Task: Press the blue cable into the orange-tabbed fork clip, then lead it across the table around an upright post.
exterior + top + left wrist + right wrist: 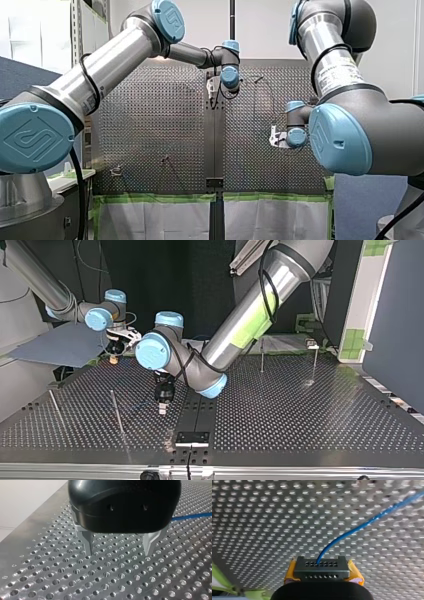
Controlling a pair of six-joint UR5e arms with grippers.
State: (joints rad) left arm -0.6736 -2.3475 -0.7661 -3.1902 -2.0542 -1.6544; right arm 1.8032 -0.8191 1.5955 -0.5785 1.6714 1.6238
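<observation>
Across the whole scene lies the perforated metal bench (pixel 300 415), with a dark strip (pixel 197 410) running from far to near down its middle in the top view.

My left arm (pixel 250 315) comes in at the top view's right and reaches past the middle, so its wrist hangs just left of the dark strip. My right arm (pixel 35 275) comes in at that view's far left and ends over the far left part of the bench.

My left claw (pixel 120 553) points straight down at the bench. Its two metal fingers (pixel 149 542) are spread wide with nothing between them, and their tips sit just above the holes.

My right claw (pixel 322 567) sits farther back and to the left of my left claw in the top view, well apart from it. In the right wrist view its yellow pads (pixel 354 571) are pressed in on a black block with rows of small holes, and the cable (pixel 352 531) comes out of the block's middle. So this claw is pinching the cable's end.

Thin upright posts (pixel 261 355) stand on the bench. In the top view two are at the far right and two at the near left.

The blue cable curves away from my right claw over the bench. In the left wrist view a straight stretch of it lies on the bench beyond my left claw, off to one side and clear of the fingers.
</observation>
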